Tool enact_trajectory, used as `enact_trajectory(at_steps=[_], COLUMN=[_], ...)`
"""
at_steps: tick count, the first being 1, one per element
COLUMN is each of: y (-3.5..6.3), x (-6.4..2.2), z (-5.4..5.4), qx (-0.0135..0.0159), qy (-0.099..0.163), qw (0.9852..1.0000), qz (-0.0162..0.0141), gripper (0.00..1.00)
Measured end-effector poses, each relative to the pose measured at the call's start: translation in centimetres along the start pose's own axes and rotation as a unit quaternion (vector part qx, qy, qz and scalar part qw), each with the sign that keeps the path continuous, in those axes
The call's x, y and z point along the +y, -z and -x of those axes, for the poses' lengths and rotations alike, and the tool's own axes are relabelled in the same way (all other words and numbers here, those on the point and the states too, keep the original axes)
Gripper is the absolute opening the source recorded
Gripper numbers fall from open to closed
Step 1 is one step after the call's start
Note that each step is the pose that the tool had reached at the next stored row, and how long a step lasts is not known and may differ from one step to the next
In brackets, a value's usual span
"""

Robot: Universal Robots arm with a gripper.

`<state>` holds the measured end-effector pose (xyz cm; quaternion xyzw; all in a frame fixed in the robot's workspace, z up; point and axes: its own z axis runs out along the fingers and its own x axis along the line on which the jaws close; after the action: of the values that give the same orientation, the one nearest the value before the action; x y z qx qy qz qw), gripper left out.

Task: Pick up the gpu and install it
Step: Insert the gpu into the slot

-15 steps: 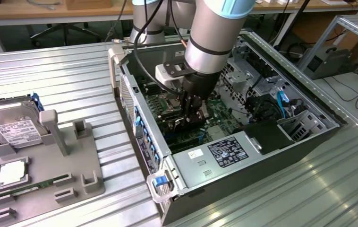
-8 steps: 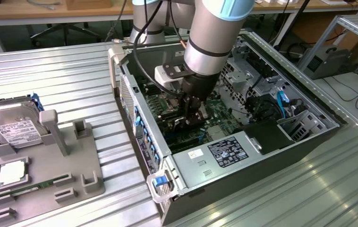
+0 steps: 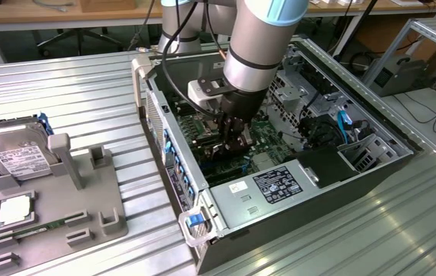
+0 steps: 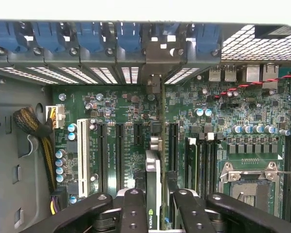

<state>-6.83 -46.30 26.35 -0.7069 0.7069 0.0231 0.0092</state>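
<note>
1. Currently we hold the gpu (image 4: 153, 170) edge-on in the gripper (image 4: 157, 206), whose fingers are closed narrowly on the card's thin body.
2. We have the card inside the computer case (image 3: 318, 215), over the motherboard (image 4: 223, 111), with its bracket end toward the rear slot openings (image 4: 131, 73).
3. We judge that the installing step is in hand: pickup is done, but we cannot tell whether the connector has entered a slot.
4. Seating, in our judgement, calls for an upright card, its edge in line with the slot, the bracket meeting the rear wall, and straight pressure.
</note>
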Motion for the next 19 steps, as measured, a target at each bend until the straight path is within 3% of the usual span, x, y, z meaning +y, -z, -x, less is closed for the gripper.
enact_trajectory(at_steps=[19], y=[-0.04], x=[0.06], z=[0.00], qx=[-0.0001], qy=[0.000], qw=[1.0000], qz=[-0.0001], gripper=[0.26])
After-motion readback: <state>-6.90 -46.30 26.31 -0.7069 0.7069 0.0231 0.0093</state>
